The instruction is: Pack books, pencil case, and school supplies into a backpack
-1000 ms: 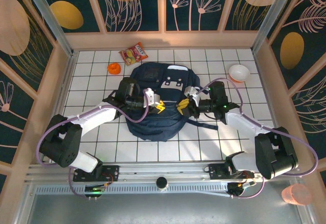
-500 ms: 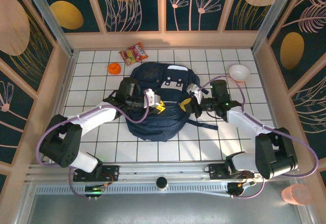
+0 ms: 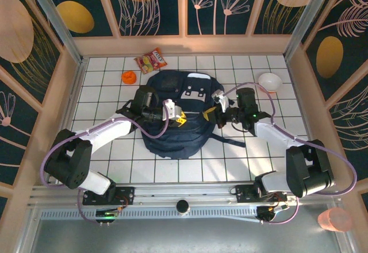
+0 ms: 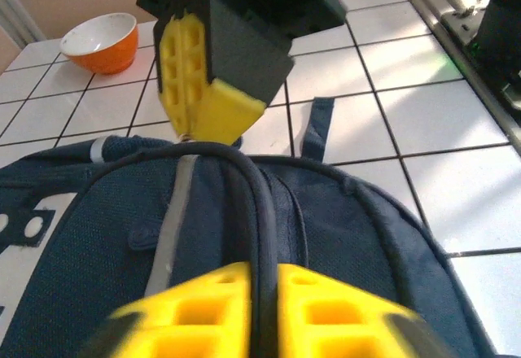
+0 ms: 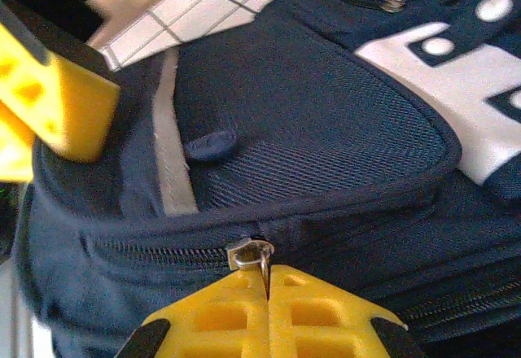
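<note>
Backpack (image 3: pixel 172 138), centre frame, zip step: right gripper (image 5: pixel 267 275) pinches zipper pull (image 5: pixel 254 254), left gripper (image 4: pixel 262 275) straddles seam (image 4: pixel 244 179), grip unclear; next, draw pull along track.

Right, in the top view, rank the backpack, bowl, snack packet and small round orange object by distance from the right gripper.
1. Backpack, centre: the right gripper is shut on its zipper pull.
2. Bowl, back right.
3. Snack packet and round orange object, both back left: too close to call.
</note>
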You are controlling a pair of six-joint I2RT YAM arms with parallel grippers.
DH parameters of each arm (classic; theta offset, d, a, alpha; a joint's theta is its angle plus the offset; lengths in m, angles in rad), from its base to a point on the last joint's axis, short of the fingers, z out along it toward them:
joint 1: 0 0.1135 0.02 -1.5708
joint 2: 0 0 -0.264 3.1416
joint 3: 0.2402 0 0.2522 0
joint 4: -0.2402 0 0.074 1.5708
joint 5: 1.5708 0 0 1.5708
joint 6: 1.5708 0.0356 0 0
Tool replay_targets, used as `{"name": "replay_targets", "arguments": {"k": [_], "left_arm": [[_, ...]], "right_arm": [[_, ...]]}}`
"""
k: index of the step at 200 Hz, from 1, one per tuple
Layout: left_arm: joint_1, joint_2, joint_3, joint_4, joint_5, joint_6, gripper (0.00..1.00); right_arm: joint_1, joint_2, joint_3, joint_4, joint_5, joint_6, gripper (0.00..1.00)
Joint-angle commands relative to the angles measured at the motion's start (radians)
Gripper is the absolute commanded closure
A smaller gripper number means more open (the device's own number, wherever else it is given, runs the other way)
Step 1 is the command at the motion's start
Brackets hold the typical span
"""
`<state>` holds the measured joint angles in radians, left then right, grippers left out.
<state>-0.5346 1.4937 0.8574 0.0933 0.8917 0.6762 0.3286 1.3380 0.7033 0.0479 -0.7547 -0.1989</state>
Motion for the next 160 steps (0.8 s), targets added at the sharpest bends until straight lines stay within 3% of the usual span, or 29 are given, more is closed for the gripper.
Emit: {"name": "replay_targets", "arguments": {"k": [1, 10, 22, 60, 78, 107, 128, 140, 160], "left_arm": [[0.012, -0.017, 0.007, 0.052, 0.13, -0.104, 0.59], [0.02, -0.017, -0.002, 0.105, 0.159, -0.199, 0.48], [0.026, -0.021, -0.003, 0.144, 0.154, -0.316, 0.4], [0.031, -0.087, -0.038, 0.155, 0.008, -0.517, 0.36], [0.04, -0.149, -0.074, 0.179, -0.127, -0.63, 0.35], [0.047, -0.249, -0.132, 0.185, -0.5, -0.887, 0.32], [0.048, -0.315, -0.204, 0.209, -0.593, -1.022, 0.3], [0.047, -0.339, -0.248, 0.211, -0.645, -1.095, 0.28], [0.047, -0.353, -0.305, 0.206, -0.648, -1.09, 0.24]], "right_arm": [[-0.033, -0.003, 0.037, 0.006, 0.134, 0.043, 0.89], [-0.031, -0.007, 0.055, -0.04, 0.099, 0.045, 0.77], [-0.03, -0.018, 0.072, -0.088, 0.084, 0.08, 0.69], [-0.019, -0.097, 0.08, -0.117, 0.115, 0.256, 0.54], [0.008, -0.133, 0.108, -0.136, 0.17, 0.293, 0.54], [0.05, -0.139, 0.148, -0.138, 0.221, 0.487, 0.58], [0.094, -0.132, 0.113, -0.092, 0.223, 0.614, 0.73], [0.133, -0.141, 0.063, -0.028, 0.235, 0.673, 0.74], [0.172, -0.118, -0.021, 0.077, 0.217, 0.76, 0.76]]}}
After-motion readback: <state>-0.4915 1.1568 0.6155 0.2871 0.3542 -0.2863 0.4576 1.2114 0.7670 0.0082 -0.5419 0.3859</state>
